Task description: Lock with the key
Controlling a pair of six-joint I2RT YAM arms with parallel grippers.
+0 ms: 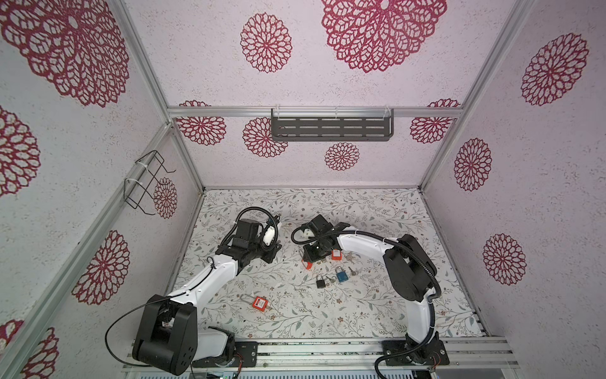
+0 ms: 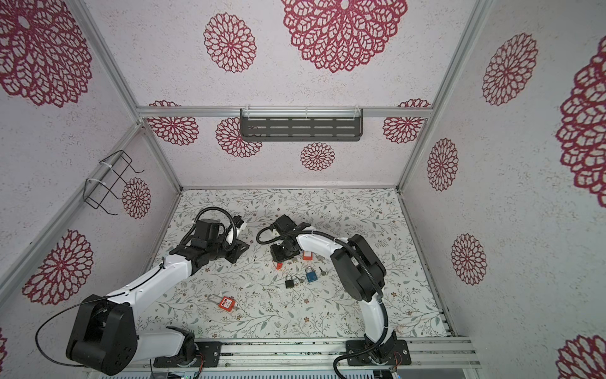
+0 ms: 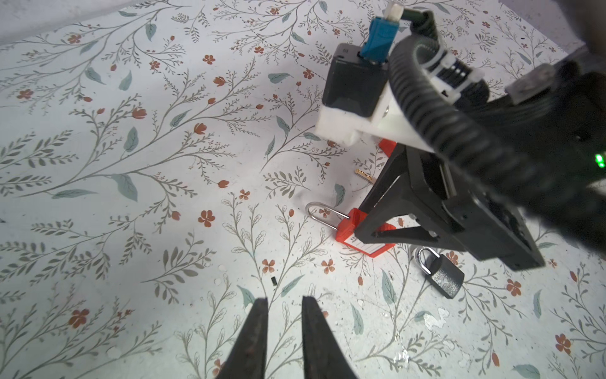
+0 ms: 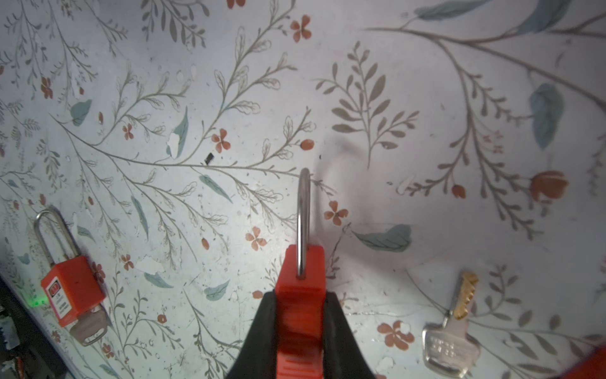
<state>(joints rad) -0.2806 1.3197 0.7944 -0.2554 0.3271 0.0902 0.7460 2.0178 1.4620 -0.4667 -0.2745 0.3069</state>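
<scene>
Padlock pinched in my right jaws, shackle pointing forward; key on the desk just beside; left jaws slightly spread, empty.

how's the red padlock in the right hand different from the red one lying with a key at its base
The held red padlock is clamped on edge in the right hand, shackle seen edge-on; the loose red padlock lies flat, untouched, both shackle legs showing. The loose one has a grey key at its base; the held one's base is hidden. Both have red bodies and long silver shackles.
</scene>
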